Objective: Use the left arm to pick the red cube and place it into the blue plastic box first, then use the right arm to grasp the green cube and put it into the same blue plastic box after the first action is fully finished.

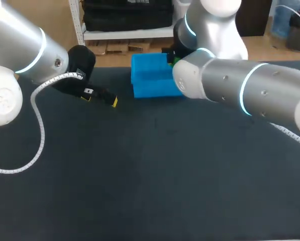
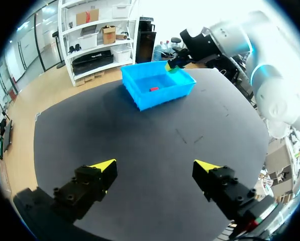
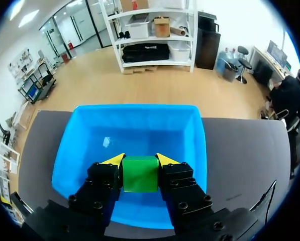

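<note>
The blue plastic box [image 1: 148, 83] stands at the table's far edge. A small red cube [image 2: 154, 89] lies on the floor of the box [image 2: 139, 99]. My right gripper [image 3: 139, 160] hangs above the box [image 3: 79, 138], shut on the green cube [image 3: 139, 174], whose two sides its yellow tips press. In the head view a bit of the green cube [image 1: 176, 61] shows at the box's right rim, behind my right arm. The left wrist view has the green cube [image 2: 171, 67] over the box's far corner. My left gripper [image 1: 100, 99] is open and empty, left of the box, high over the mat [image 2: 155, 165].
A dark mat [image 1: 155, 165] covers the table, and nothing else lies on it. My right arm [image 1: 250, 93] stretches across the back right, over the box's right side.
</note>
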